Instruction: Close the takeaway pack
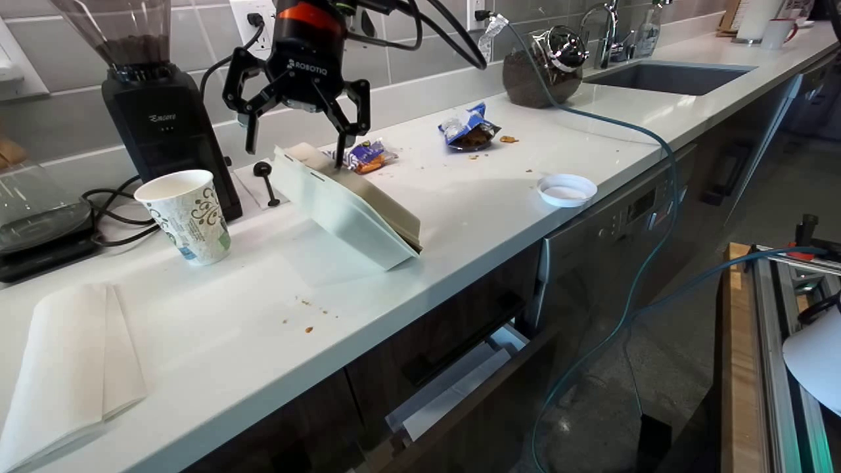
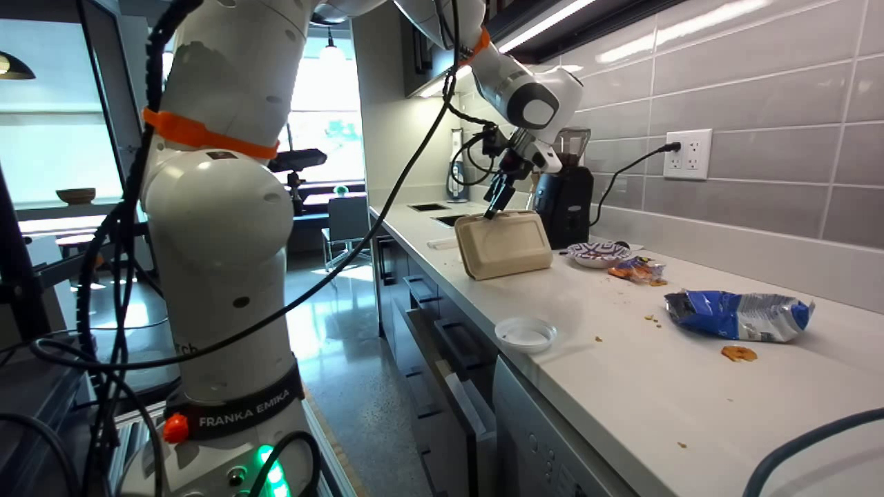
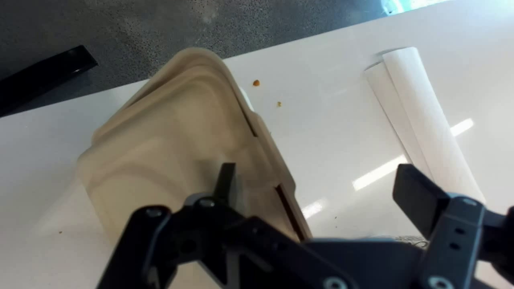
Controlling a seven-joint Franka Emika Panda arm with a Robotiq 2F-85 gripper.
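The takeaway pack [image 1: 348, 210] is a beige clamshell standing tilted on the counter, its slotted rim raised. Its two halves lie close together at an angle. In an exterior view the outer face of the pack [image 2: 504, 248] shows; the pack [image 3: 160, 156] also fills the left of the wrist view. My gripper [image 1: 295, 148] is open at the raised rim. In the wrist view the gripper [image 3: 315, 172] has one finger over the pack's beige face and the other beyond the slotted edge. The gripper [image 2: 492, 207] reaches the pack's top edge. I cannot tell whether a finger touches it.
A paper cup [image 1: 187, 220] and a black coffee grinder [image 1: 164, 125] stand beside the pack. A folded white cloth [image 1: 79, 368], a small white round lid [image 1: 566, 190], a blue snack bag [image 2: 739, 314] and a patterned bowl [image 2: 597, 254] are on the counter. A drawer [image 1: 460, 394] is open below.
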